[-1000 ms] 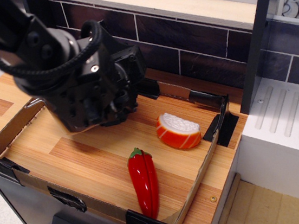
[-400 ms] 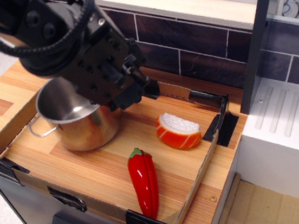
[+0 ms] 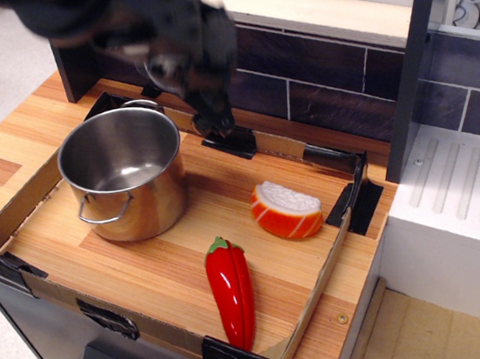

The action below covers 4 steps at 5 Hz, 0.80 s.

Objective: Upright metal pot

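The metal pot [image 3: 130, 193] stands upright in the left half of the cardboard tray [image 3: 313, 306], open mouth up, with one wire handle facing the front. My gripper [image 3: 216, 123] is lifted clear of the pot, above and behind its right rim, near the tray's back wall. The arm is motion-blurred and dark, so I cannot tell how the jaws stand. Nothing shows in the gripper.
A red toy pepper [image 3: 232, 290] lies at the tray's front middle. An orange-and-white salmon sushi piece [image 3: 286, 209] sits to the right of the pot. A dark tiled wall [image 3: 326, 94] runs behind, and a white ridged unit [image 3: 466, 204] stands at the right.
The arm has risen up and back off the pot, which it covered a second ago. The pot now stands fully in view, upright and free of the gripper.
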{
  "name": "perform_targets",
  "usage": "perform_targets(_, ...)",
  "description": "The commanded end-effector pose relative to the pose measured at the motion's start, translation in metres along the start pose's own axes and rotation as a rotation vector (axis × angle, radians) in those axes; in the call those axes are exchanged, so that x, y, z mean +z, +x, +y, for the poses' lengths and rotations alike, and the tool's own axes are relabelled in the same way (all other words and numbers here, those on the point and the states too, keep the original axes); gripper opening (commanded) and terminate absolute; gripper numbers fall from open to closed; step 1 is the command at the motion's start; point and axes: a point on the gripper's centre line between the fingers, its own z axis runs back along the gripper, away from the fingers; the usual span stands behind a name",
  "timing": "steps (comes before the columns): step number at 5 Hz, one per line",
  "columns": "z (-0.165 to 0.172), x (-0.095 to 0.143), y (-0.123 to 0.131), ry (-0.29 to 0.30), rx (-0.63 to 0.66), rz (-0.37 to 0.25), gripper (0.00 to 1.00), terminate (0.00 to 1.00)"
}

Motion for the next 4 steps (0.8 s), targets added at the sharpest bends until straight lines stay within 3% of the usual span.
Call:
perform_targets(1, 0.054, 0.061, 0.030, -0.190, 0.174, -0.050, 1.00, 0.00)
perform_targets(2, 0.075, 0.083, 0.037, -0.188, 0.207, -0.055, 1.00, 0.00)
perform_targets(3, 0.075, 0.083, 0.037, -0.188, 0.207, -0.055, 1.00, 0.00)
perform_targets(4, 0.075, 0.083, 0.037, -0.188, 0.207, -0.055, 1.00, 1.00)
